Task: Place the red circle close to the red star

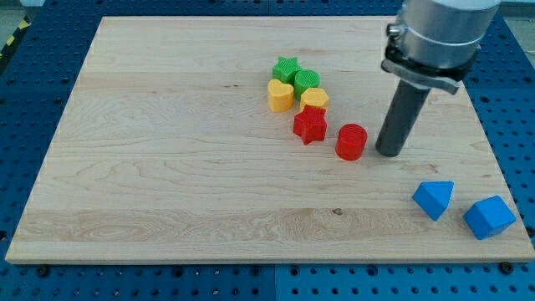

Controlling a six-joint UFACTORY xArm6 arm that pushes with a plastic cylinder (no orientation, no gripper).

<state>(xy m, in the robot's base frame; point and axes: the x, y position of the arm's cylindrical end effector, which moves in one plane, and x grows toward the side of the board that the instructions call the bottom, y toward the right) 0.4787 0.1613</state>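
Note:
The red circle [351,141] stands on the wooden board [167,167], right of centre. The red star [310,125] lies just to its left, a small gap between them. My tip [389,152] rests on the board just right of the red circle, close to it but with a sliver of board between them. The rod rises from the tip to the grey arm at the view's top right.
A green star [287,68], a green circle [307,81], a yellow heart [280,95] and a yellow block [315,99] cluster just above the red star. Two blue blocks [433,199] [489,217] lie at the board's lower right corner.

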